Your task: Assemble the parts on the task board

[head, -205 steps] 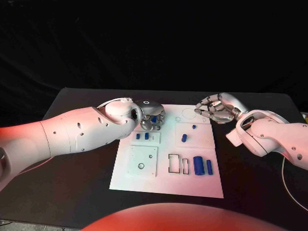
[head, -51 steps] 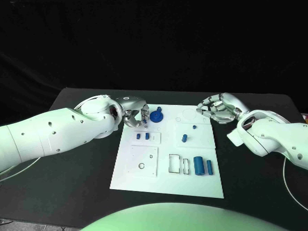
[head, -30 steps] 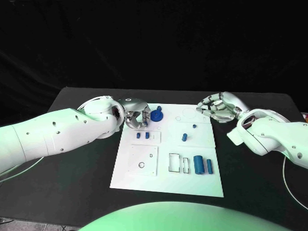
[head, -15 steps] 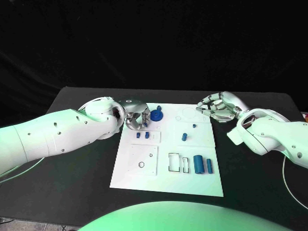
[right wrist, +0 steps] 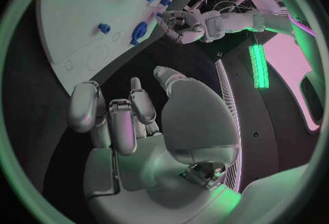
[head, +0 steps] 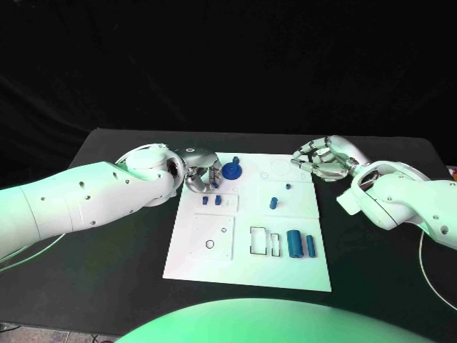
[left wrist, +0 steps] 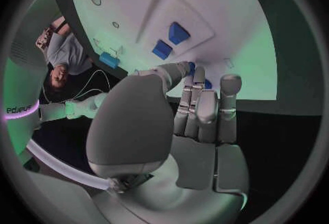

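The task board (head: pixel 221 264) is a flat, matte white plate lying in the middle of the black counter (head: pixel 105 257), marked with thin outlined squares, rectangles and circles. Small glossy blue parts sit on it: a round disc-shaped piece (head: pixel 232 171) near the far edge, two little blocks (head: pixel 212 201) just beside the left robot hand (head: pixel 202 175), a short peg (head: pixel 274 204) toward the middle, and two upright-lying cylinders (head: pixel 300 244) nearer the front.

The left robot hand, silver and smooth-shelled, hovers at the board's far left corner with fingers curled close together; the left wrist view shows the fingertips (left wrist: pixel 194 73) just beside a blue piece, but I cannot tell whether they grip it.

The right robot hand (head: pixel 322 158) hangs off the board's far right corner; the right wrist view shows its fingers (right wrist: pixel 109 112) apart, holding nothing.
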Robot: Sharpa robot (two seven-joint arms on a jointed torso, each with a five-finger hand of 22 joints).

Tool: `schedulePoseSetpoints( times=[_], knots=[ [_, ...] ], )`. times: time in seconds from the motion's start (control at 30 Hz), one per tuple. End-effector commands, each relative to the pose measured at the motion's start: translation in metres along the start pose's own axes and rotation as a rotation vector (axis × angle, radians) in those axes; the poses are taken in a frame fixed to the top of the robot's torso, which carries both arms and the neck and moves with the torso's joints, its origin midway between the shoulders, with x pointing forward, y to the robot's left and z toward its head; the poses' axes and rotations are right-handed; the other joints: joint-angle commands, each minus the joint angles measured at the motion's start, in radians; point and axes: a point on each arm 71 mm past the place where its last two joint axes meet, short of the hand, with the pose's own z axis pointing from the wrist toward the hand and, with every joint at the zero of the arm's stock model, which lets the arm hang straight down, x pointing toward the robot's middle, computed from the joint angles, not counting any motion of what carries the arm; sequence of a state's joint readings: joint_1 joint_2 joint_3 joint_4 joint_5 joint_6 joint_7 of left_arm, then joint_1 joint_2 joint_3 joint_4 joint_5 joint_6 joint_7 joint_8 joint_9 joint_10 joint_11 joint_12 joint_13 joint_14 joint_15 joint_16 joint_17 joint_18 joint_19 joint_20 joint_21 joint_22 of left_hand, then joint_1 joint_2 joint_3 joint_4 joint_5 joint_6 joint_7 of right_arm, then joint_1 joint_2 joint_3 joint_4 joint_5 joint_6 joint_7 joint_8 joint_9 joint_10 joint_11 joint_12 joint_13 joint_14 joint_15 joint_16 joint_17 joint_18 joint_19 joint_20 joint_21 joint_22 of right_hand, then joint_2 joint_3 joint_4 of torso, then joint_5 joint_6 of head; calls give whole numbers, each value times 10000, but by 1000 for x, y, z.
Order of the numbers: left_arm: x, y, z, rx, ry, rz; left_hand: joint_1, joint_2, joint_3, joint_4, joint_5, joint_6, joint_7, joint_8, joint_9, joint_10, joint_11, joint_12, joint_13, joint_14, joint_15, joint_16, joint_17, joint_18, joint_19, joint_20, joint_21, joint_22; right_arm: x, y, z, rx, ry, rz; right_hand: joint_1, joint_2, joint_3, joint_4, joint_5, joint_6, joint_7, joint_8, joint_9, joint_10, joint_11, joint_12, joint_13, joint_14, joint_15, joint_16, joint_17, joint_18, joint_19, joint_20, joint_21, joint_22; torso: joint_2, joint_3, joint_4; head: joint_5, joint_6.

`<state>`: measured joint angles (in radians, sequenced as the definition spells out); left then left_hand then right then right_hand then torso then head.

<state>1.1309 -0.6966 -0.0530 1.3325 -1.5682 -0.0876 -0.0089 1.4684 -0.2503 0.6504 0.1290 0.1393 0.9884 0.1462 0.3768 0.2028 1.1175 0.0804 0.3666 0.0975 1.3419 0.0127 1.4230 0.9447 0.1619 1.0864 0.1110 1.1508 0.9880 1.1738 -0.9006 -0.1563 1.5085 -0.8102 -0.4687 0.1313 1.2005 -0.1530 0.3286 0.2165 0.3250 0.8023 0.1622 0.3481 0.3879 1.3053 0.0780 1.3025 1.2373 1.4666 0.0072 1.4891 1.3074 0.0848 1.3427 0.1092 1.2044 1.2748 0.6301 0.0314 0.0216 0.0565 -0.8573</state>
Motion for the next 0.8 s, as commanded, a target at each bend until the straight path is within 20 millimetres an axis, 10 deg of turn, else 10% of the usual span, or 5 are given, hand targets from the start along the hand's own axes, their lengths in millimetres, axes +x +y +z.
schedulePoseSetpoints(
  times=[0.03, 0.8],
  knots=[
    [2, -1, 1, -44, 106, 104, -52, 47, 9, -52, -56, 51, -3, -54, 17, 66, -7, -41, 11, 19, 0, -28, -1, -120, 39, 18, 34, -7, 1, 1, 0, -90, 55, -22, 70, 3, 56, 5, 65, -16, -2, 36, -13, -30, -5, -18, 0, 508, -40, -62, 397, 112, -75, -5, -65, -10, 1, 1, 1, -4, 1],
    [5, -6, 4, 261, 262, -54, -93, 46, -9, -51, -69, 94, -19, -57, 35, 102, -14, -86, 23, 6, -5, -40, -50, -109, -3, 13, -3, -59, 1, 1, 0, -83, 66, -20, 70, 3, 56, 5, 65, -16, -2, 36, -13, -30, -5, -18, 0, 508, -40, -62, 397, 112, -75, -5, -65, -10, -1, 5, -3, -30, -6]
  ],
)
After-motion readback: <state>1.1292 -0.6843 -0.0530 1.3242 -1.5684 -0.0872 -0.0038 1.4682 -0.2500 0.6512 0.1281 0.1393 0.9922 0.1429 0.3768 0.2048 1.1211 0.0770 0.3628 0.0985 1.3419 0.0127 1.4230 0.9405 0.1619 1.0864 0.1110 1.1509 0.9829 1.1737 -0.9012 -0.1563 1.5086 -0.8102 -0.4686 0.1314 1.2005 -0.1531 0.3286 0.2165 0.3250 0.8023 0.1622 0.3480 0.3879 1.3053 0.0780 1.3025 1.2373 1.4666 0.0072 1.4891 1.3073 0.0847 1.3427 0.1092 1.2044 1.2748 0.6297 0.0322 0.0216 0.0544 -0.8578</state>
